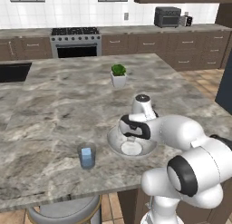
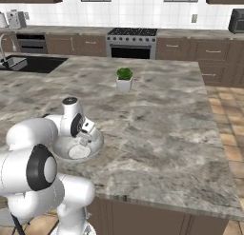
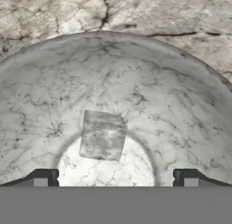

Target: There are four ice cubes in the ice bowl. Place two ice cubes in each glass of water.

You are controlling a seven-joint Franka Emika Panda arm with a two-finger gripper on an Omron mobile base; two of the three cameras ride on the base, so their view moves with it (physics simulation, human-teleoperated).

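The ice bowl (image 1: 111,141) is a wide grey marbled bowl near the counter's front edge, and my gripper (image 1: 131,139) hangs open just inside it. The hand view looks straight down into the ice bowl (image 3: 154,82). One pale translucent ice cube (image 3: 103,135) lies on its bottom, just ahead of my gripper (image 3: 115,178) and a little left of the middle between the fingertips (image 3: 45,177). Nothing is between the jaws. A glass of water (image 1: 87,156) stands left of the bowl with a bluish chunk inside. From the right, my gripper (image 2: 84,141) dips into the ice bowl (image 2: 98,142).
A small white pot with a green plant (image 1: 118,76) stands farther back on the marble counter (image 1: 68,105). The counter's front edge runs close in front of the bowl and glass. A round stool (image 1: 63,210) sits below that edge. A sink (image 2: 28,63) is at the far left.
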